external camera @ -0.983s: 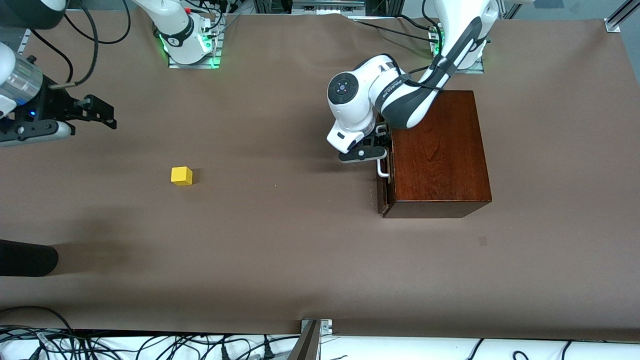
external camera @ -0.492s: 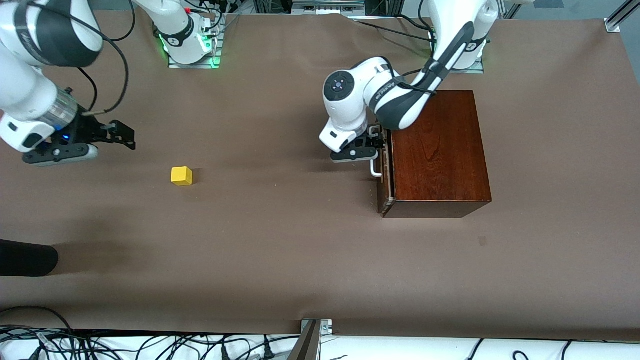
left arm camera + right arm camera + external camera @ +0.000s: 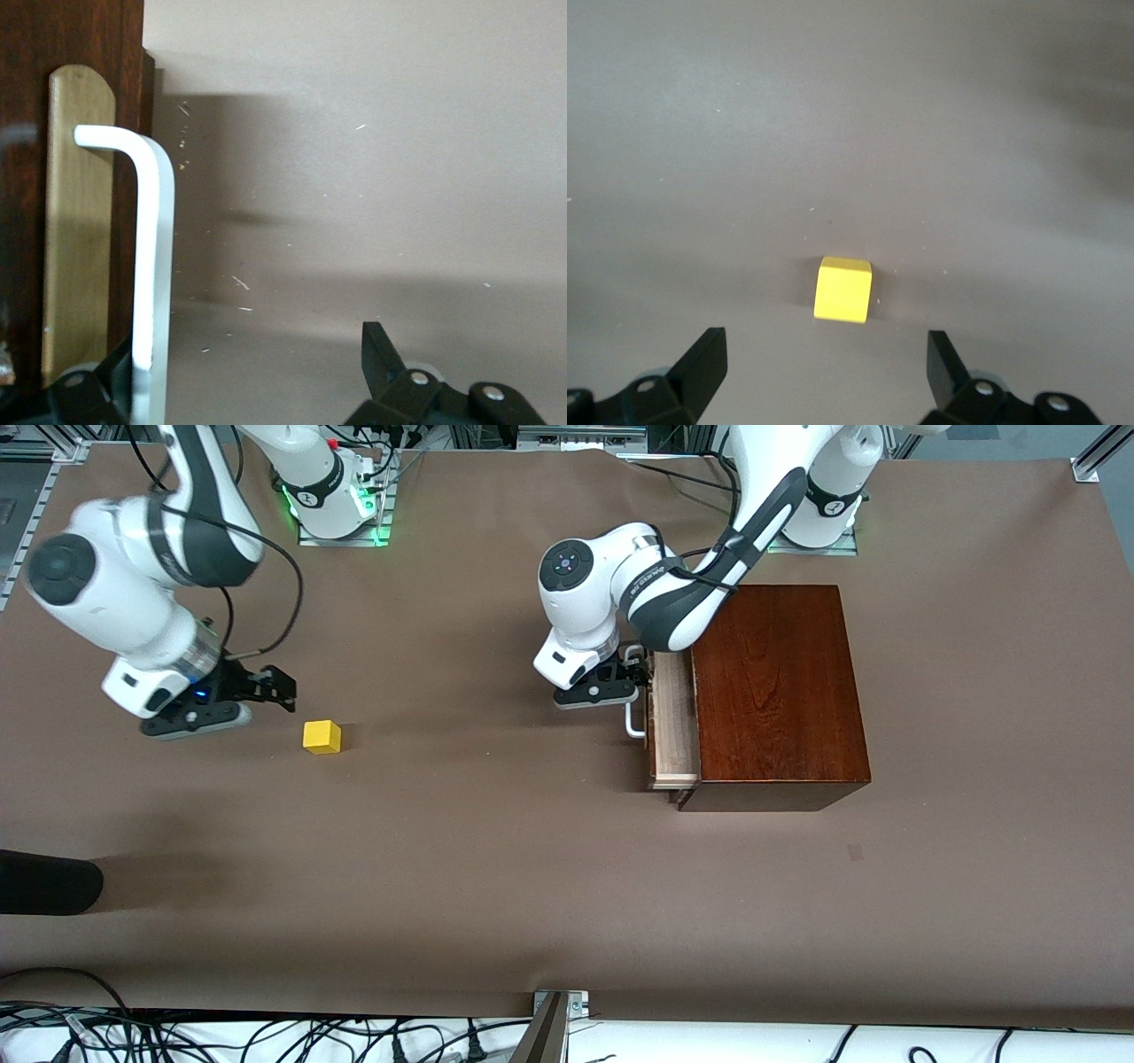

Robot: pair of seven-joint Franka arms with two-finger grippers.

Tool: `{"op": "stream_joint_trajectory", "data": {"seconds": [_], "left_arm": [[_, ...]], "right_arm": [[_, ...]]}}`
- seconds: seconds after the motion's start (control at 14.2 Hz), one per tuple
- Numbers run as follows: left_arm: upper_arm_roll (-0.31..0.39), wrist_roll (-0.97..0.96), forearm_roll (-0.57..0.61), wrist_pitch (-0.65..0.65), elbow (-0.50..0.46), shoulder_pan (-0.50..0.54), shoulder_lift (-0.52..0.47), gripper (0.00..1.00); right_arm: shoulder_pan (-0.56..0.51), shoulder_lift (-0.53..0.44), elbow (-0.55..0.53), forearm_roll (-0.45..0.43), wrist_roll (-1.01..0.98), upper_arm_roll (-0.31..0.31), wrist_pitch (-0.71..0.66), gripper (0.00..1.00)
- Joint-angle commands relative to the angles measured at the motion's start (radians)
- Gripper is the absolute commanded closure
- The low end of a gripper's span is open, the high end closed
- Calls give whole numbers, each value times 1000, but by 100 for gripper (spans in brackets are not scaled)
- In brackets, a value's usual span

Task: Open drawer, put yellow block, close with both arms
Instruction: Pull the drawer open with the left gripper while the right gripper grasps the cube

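The reddish-brown wooden box point(image 3: 780, 691) stands toward the left arm's end of the table. Its drawer point(image 3: 671, 722) is pulled partly out and its pale wood lining shows. My left gripper point(image 3: 631, 677) is at the white bar handle point(image 3: 633, 724). In the left wrist view the handle point(image 3: 151, 266) runs between the widely open jaws, up against one finger point(image 3: 89, 390). The yellow block point(image 3: 322, 736) lies on the table toward the right arm's end. My right gripper point(image 3: 282, 688) hovers open just beside it. In the right wrist view the block point(image 3: 843, 289) sits just ahead of the open fingertips point(image 3: 948, 359).
A dark rounded object point(image 3: 44, 881) pokes in at the table's edge at the right arm's end, nearer to the front camera. Cables and a metal bracket point(image 3: 558, 1005) line the table's near edge. Brown tabletop point(image 3: 496, 824) stretches between block and box.
The drawer has slid out of the box, the left gripper moving with the handle toward the right arm's end. The right arm has swung in and brought its gripper next to the yellow block.
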Motion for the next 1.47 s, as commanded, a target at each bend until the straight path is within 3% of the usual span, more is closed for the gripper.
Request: {"op": "stream_joint_trajectory", "data": {"seconds": [0.0,0.63,1.26,1.4], "left_arm": [[-11,-39,-13,43,76,-32,65,0],[-7,-41,4,26,77,-55,54,0],[-13,33,-1,-306,214,-49,-2,0],[-13,100,-25,-345,221,-17,-71,0]], "right_arm": [[2,29,-73,8,-14,-1,129,0],[0,214,-160,14,-3,-5,430,0],[0,276,-243,16,7,-7,577,0],[0,276,-243,16,9,-5,581,7]]}}
